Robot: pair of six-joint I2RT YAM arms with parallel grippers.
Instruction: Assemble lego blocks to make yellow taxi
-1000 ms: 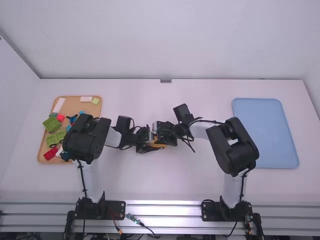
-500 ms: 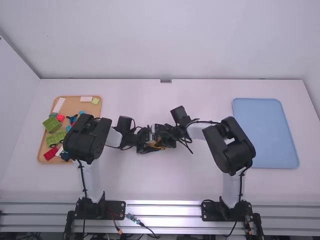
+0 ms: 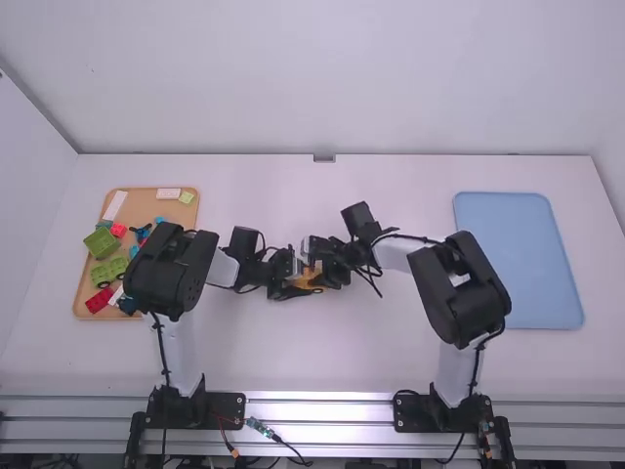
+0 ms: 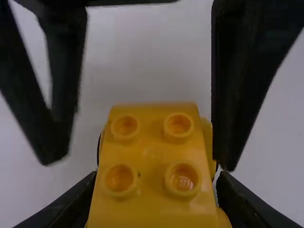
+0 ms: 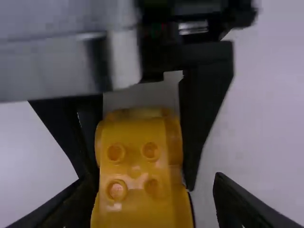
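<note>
In the high view, the yellow block build (image 3: pixel 304 278) is just above or on the table's middle, between the facing grippers. My left gripper (image 3: pixel 286 277) holds it from the left; my right gripper (image 3: pixel 318 264) stands close on its right side. Studs on top of the yellow build (image 4: pixel 151 156) face the camera in the left wrist view, where my left gripper (image 4: pixel 154 187) is shut on its sides. In the right wrist view my right gripper (image 5: pixel 153 192) is open around the yellow build (image 5: pixel 137 166), with a gap on one side. Its underside is hidden.
An orange-brown tray (image 3: pixel 148 205) at the far left holds green, red, blue and white pieces, partly behind the left arm. A blue tray (image 3: pixel 518 259) lies at the right. Both forearms reach inward over the table (image 3: pixel 391 352).
The right gripper first shifted slightly left toward the build, then back to the right. More yellow now shows between the grippers. The left arm has kept its place.
</note>
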